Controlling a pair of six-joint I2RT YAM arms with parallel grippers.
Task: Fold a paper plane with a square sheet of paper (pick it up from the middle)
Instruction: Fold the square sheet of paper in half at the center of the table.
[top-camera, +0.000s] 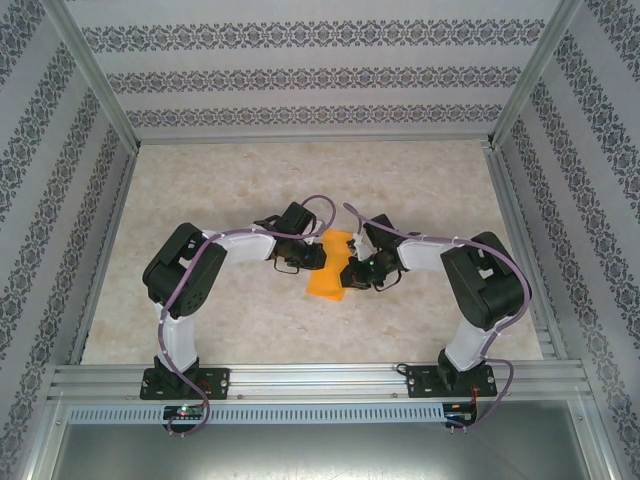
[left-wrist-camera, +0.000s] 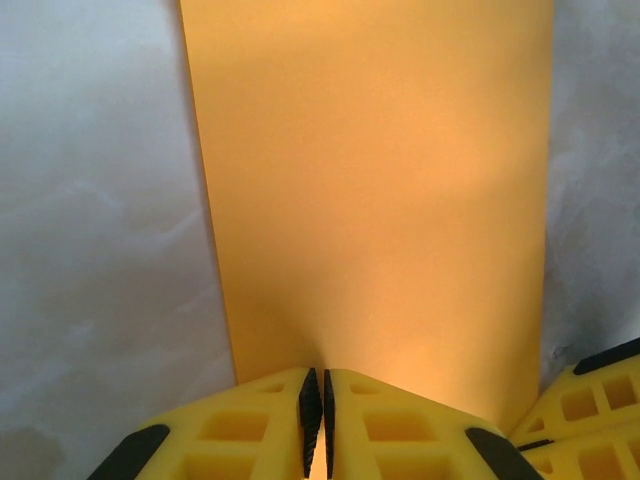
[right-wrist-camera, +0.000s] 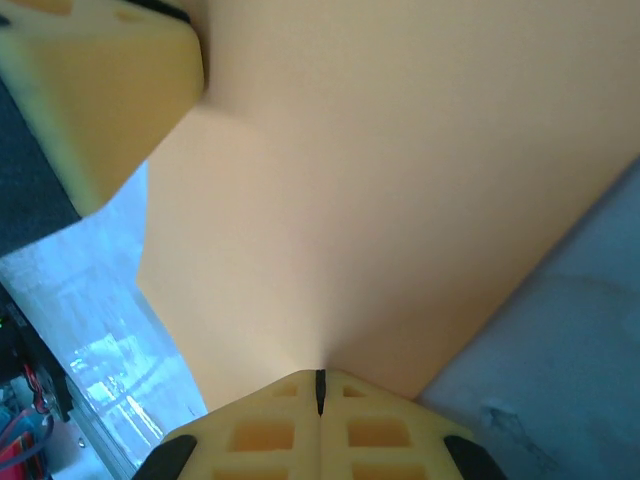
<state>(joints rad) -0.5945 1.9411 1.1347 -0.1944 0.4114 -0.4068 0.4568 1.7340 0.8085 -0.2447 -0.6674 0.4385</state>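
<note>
The square sheet of paper (top-camera: 326, 272) is bright orange and sits mid-table between my two grippers, looking like a narrow rectangle from above. My left gripper (top-camera: 316, 256) is shut on its left edge. In the left wrist view the black pads pinch the near edge at the left gripper (left-wrist-camera: 317, 378), and the sheet (left-wrist-camera: 380, 190) stretches away smooth and flat. My right gripper (top-camera: 347, 272) is shut on the opposite edge. In the right wrist view the right gripper (right-wrist-camera: 320, 378) is closed on the paper (right-wrist-camera: 400, 180). The paper plane is out of view.
The marbled tabletop (top-camera: 250, 190) lies open around the paper. Patterned walls and metal frame rails (top-camera: 110, 230) enclose it on three sides. A yellow finger of the other gripper shows at the lower right of the left wrist view (left-wrist-camera: 590, 405) and the upper left of the right wrist view (right-wrist-camera: 100, 90).
</note>
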